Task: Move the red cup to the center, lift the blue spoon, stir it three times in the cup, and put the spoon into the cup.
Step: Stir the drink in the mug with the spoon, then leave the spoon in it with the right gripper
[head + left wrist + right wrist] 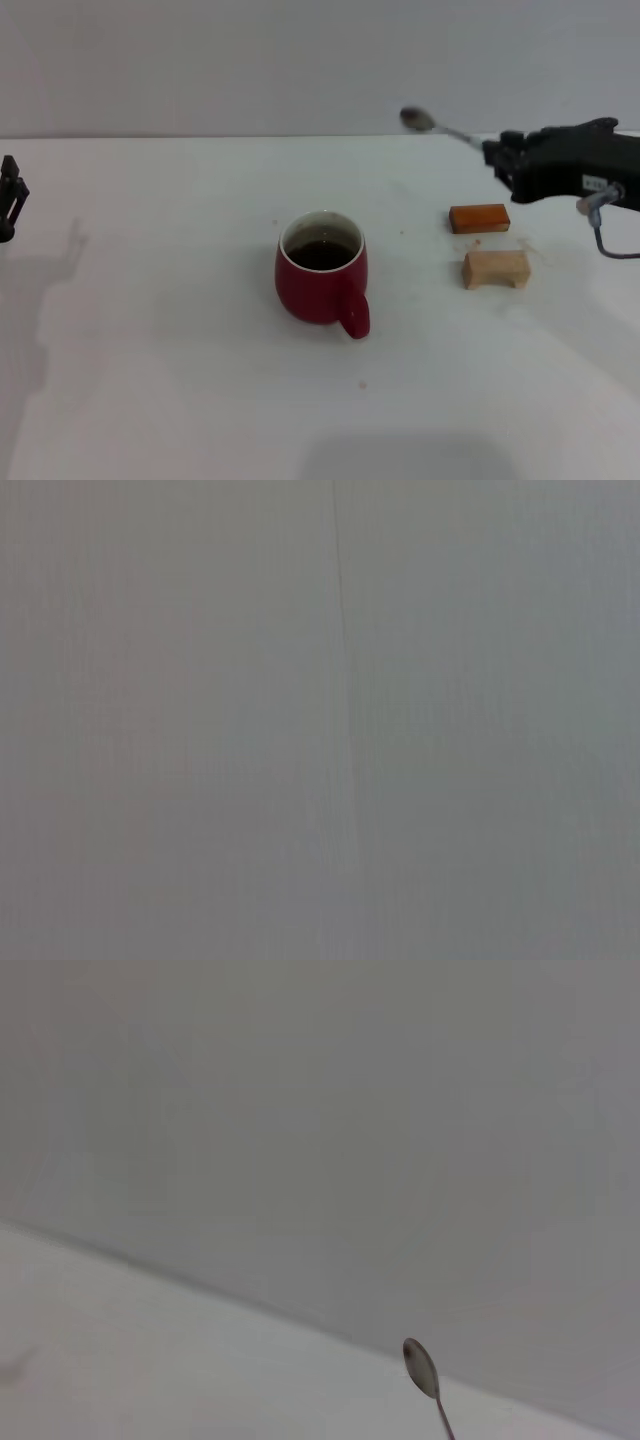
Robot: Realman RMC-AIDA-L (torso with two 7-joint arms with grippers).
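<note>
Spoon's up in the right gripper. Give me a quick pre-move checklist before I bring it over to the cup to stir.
1. Silver spoon held off the table by the right gripper: ok.
2. Red cup upright near the table's middle, mouth open, dark liquid inside: ok.
3. Spoon bowl above the cup: not ok, it is off to the right and farther back.
4. Orange-brown block and wooden block lie below the right arm, apart from the cup: ok.
5. Left gripper parked at the left edge, clear of the cup: ok.
6. Grip firmness: cannot tell.

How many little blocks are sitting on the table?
2. The orange-brown block lies to the right of the red cup, below the right gripper; the tan wooden block sits just in front of it, nearer the robot. None seems hidden.
</note>
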